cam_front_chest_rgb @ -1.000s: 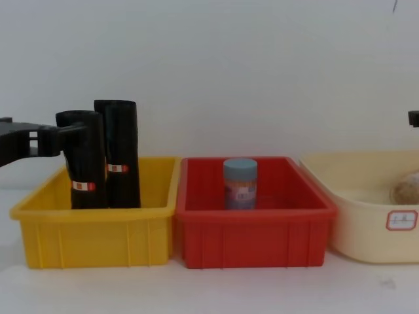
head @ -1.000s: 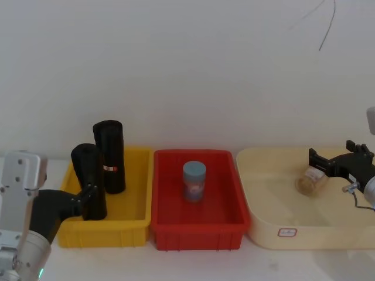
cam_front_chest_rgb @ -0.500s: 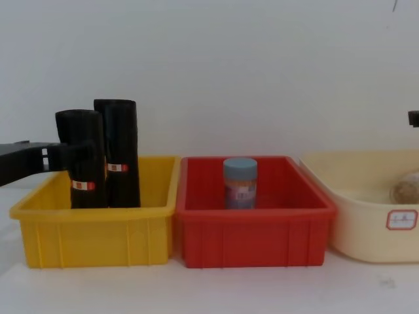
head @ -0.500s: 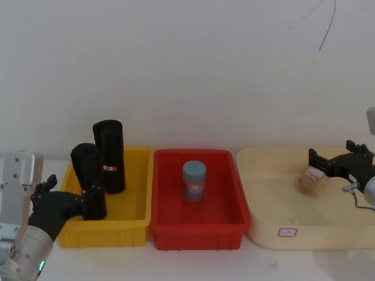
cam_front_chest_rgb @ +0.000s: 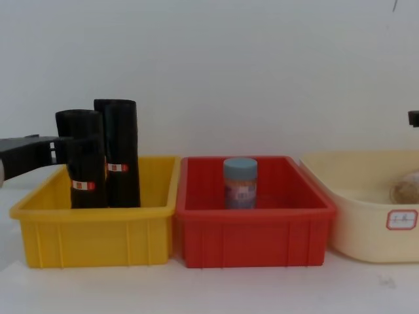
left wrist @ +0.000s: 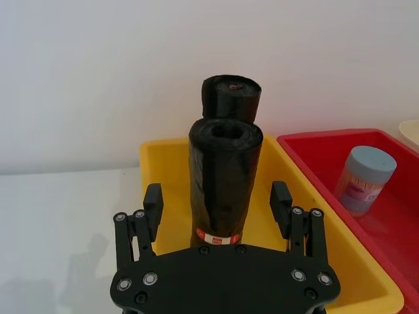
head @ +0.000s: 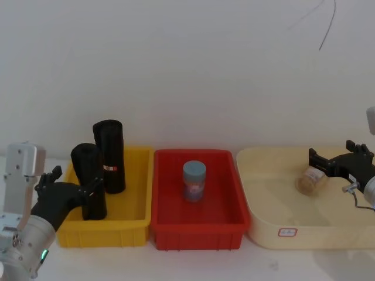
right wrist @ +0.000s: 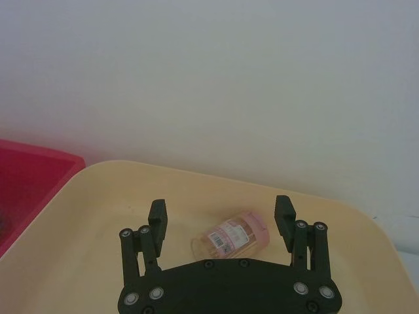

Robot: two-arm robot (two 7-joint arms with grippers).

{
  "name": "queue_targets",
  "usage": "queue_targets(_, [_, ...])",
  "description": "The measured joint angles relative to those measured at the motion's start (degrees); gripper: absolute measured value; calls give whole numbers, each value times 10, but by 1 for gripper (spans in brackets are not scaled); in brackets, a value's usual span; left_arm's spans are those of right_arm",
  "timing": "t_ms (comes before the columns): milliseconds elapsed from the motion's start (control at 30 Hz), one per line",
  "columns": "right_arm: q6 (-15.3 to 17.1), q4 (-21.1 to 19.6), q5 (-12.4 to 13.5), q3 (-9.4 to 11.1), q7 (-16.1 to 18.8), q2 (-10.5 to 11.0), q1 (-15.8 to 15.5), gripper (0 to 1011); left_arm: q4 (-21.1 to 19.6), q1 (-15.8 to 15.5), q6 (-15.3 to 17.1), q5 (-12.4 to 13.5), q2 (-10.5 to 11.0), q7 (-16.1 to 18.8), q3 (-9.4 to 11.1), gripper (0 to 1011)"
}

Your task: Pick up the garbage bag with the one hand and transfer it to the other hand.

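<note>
- The garbage bag (left wrist: 224, 173) stands upright in the yellow bin (left wrist: 163, 157). It sits just ahead of the fingertips of the left claw (left wrist: 217, 204), with its red-and-white band low on the body.
- The left claw is spread and grips nothing. A gap shows on each side of the roll, and it looks narrower on the side toward the red bin (left wrist: 327, 154).
- In the chest view the claw's finger (cam_front_chest_rgb: 39, 147) is level with the upper half of the garbage bag (cam_front_chest_rgb: 82, 157).
- The taller roll (left wrist: 230, 98) stands directly beyond the claw, just behind the garbage bag. I cannot tell whether the two touch.
- I judge the step in hand to be the approach to the grasp. Even out the two gaps first so that neither finger pushes the roll aside, then move forward around it and close squarely on the body.
- The rolled plastic will likely give under pressure, so confirm a firm hold before you lift.
- Lift straight up until the base clears the bin wall. Any sideways pull risks dragging or toppling the taller roll.
- Keep the lower half of the roll free of the fingers so the receiving claw has something to take.
- The right claw (right wrist: 220, 212) is also spread and empty, well apart from the left claw on its red-bin side. It hangs over the cream tray (right wrist: 98, 196), with a lying bottle (right wrist: 230, 237) just beyond its fingers.
- The red bin, holding a blue-capped jar (cam_front_chest_rgb: 240, 183), lies between the two claws on the worktop (cam_front_chest_rgb: 196, 288). Plan the handover high enough to clear the jar.
</note>
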Motion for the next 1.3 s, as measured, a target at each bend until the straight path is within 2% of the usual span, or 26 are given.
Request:
queue_targets(567, [0,0,0,0,0,0,0,1001,47,-37,-18,14,-8,-27,8,1001])
queue_targets(1300, [0,0,0,0,0,0,0,1001,94,-65,-41,41,-29,-24,12,1001])
